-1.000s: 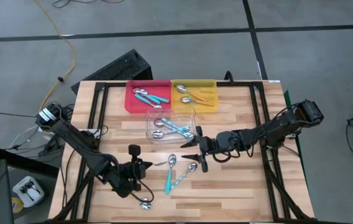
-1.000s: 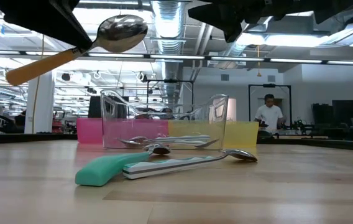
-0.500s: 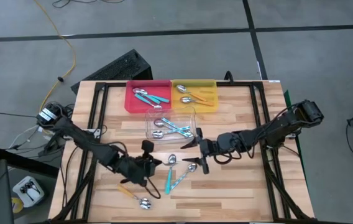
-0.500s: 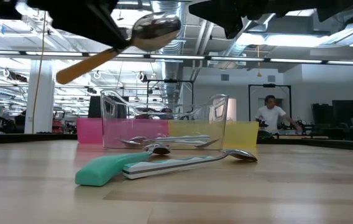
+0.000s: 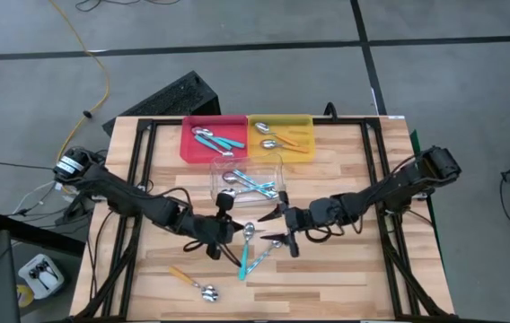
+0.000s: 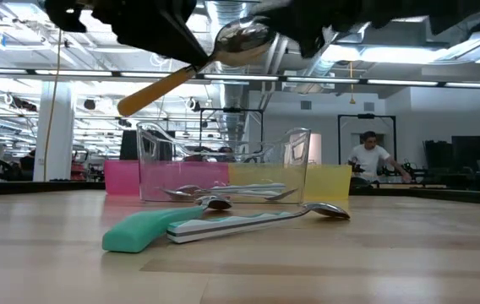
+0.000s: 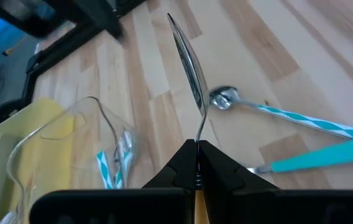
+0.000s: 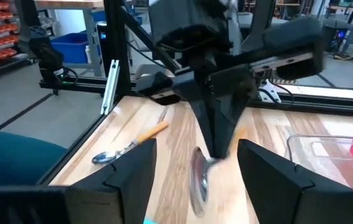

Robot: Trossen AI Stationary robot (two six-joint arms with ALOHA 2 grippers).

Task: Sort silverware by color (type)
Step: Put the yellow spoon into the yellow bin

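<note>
My left gripper [image 5: 226, 224] is shut on an orange-handled spoon [image 6: 223, 51] held above the table's middle; the shiny bowl [image 7: 187, 59] juts forward past the fingers. Just to its right my right gripper [image 5: 282, 231] stands open, its fingers [image 8: 127, 171] facing the left gripper and touching nothing. On the wood below lie a teal-handled spoon [image 5: 241, 260] and a striped pale-blue one [image 5: 264, 254]. Another orange-handled spoon [image 5: 192, 280] lies near the front edge. More spoons rest in the red tray [image 5: 188, 144], yellow tray [image 5: 307, 121] and clear tray [image 5: 217, 184]. My left gripper pinches the spoon between its two fingers where the thin metal neck [image 7: 197, 138] meets the handle. The fingers slant downward, coming from the table's left. The spoon is lifted clear and tilted: the bowl sticks up and forward, the orange handle [image 6: 151, 93] trails lower behind.
The three trays stand together at the table's far middle. A black frame [image 5: 138, 179] runs along the table's edges. A person [image 6: 367, 156] stands in the room behind. Bare wood lies at the near right.
My left gripper has carried the orange-handled spoon toward the table's right and far side, closer to my right gripper and the clear tray, turning its wrist as it went. The spoon stays lifted and tilted.
</note>
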